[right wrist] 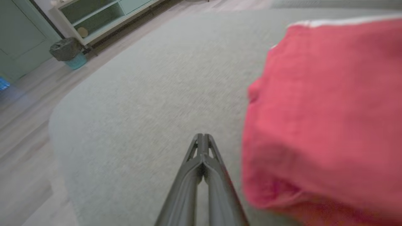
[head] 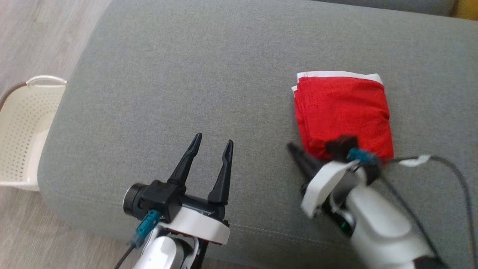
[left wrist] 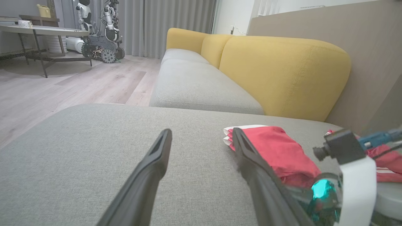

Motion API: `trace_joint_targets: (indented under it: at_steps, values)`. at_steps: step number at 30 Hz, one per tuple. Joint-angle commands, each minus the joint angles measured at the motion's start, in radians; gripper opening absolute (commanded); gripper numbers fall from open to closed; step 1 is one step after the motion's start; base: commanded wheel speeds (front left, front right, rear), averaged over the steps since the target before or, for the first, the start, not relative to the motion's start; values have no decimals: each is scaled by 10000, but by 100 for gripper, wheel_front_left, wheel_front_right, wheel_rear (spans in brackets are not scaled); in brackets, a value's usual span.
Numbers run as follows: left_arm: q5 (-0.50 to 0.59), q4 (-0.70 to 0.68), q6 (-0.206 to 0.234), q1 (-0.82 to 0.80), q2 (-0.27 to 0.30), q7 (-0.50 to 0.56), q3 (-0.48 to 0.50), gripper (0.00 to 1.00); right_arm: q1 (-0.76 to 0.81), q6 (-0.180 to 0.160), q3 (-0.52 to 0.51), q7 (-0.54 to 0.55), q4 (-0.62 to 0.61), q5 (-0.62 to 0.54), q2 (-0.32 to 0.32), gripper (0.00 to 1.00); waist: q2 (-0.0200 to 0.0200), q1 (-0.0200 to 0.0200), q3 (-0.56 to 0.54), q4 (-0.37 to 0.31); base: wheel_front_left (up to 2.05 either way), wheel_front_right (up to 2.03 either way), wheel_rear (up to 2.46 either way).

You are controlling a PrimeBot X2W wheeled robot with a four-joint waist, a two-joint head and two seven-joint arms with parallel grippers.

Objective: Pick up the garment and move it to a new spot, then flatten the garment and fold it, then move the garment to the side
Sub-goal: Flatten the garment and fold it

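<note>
Right gripper (right wrist: 203,141) pinched shut, empty, folded garment (head: 343,112) just beside it; left gripper (head: 213,140) wide, idle. Another grasp to come, looks like.

No writing, label, brand mark, number or sign can be read in any of the views. The red garment (head: 343,112) is seen as plain cloth with a white edge band, and no print can be made out on it. The right wrist view is too blurred for fine lettering to be told.
</note>
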Motion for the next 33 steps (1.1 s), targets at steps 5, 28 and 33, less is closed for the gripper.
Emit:
trace_joint_targets:
  at_steps: [5,28,33]
  values:
    - [64,-303,43,-167,-16,-122,308,100,284,63,597,-1078,-400,585,392,0,-1,0,-253,-158,0,0,0]
    - [958,-1899,640,1901,-16,-122,2525,100,4954,63,-5461,-1875,-6885,-2308,312,100,-1,0,-1884,-1734,0,0,0]
    - [1753,-1890,653,2508,-16,-122,2762,100,5666,63,-5795,-1876,-7203,-2605,525,100,-1,0,-2033,-1882,0,0,0]
